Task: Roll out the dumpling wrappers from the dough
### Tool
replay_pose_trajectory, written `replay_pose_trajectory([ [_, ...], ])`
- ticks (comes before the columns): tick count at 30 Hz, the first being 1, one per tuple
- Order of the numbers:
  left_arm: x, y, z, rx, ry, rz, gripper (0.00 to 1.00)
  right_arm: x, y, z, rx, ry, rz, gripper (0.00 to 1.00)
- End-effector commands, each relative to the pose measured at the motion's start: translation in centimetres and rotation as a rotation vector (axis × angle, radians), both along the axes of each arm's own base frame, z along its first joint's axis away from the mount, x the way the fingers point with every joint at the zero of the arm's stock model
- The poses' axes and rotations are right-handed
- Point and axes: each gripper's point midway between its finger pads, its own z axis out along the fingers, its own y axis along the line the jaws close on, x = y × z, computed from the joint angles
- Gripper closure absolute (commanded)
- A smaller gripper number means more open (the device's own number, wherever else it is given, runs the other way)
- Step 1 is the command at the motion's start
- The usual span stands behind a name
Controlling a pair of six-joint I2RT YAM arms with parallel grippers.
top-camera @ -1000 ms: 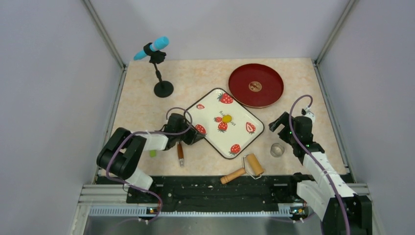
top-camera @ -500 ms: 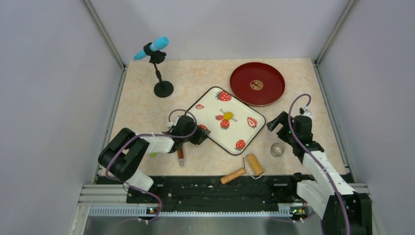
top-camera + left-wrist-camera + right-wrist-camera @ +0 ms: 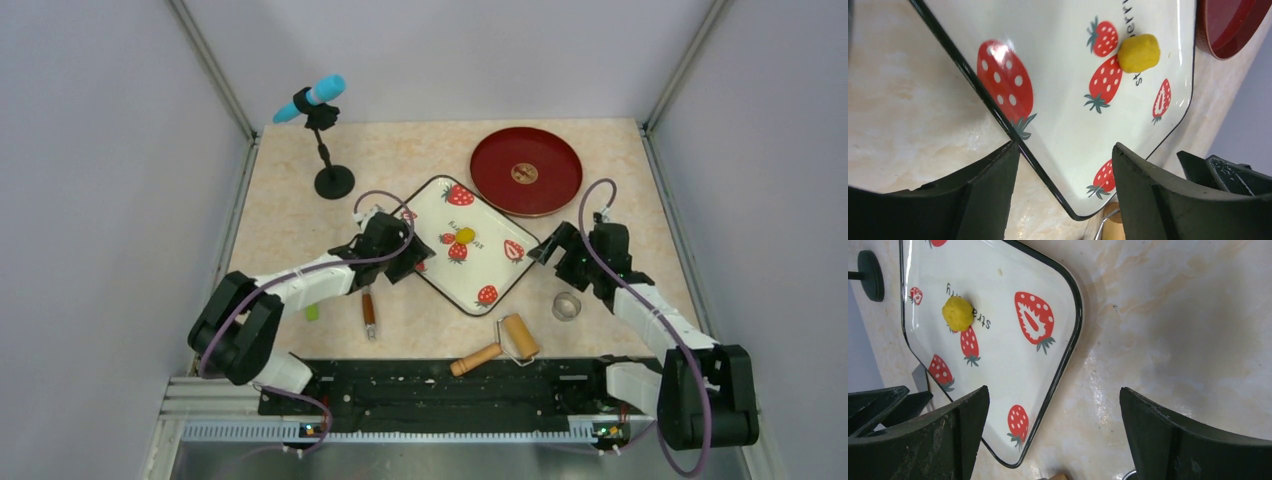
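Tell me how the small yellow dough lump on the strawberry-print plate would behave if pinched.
The small yellow dough lump looks matte and lumpy, so it would probably squash under a pinch. Being rounded, it might roll on the glossy strawberry-print plate if nudged.

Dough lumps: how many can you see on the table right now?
1. A single yellow dough lump sits near the middle of the strawberry plate, next to the printed strawberries. None shows elsewhere, though a small piece could lie hidden beneath the left arm.
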Motion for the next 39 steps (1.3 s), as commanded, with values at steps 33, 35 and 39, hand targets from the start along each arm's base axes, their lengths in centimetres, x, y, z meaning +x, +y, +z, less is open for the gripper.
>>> replay_pose_trajectory([
  [33, 14.7, 9.4, -1.6, 0.166, 0.004, -0.272, 0.26, 0.4, 7.8, -2.3, 0.105, 0.213, 0.177, 0.01],
  [35, 14.2, 8.9, -1.7, 0.134, 0.001, -0.282, 0.28, 0.7, 8.0, -2.3, 0.105, 0.219, 0.179, 0.01],
  [39, 12.7, 8.0, -1.5, 0.088, -0.004, -0.295, 0.31, 1.2, 8.2, -2.2, 0.106, 0.226, 0.183, 0.01],
])
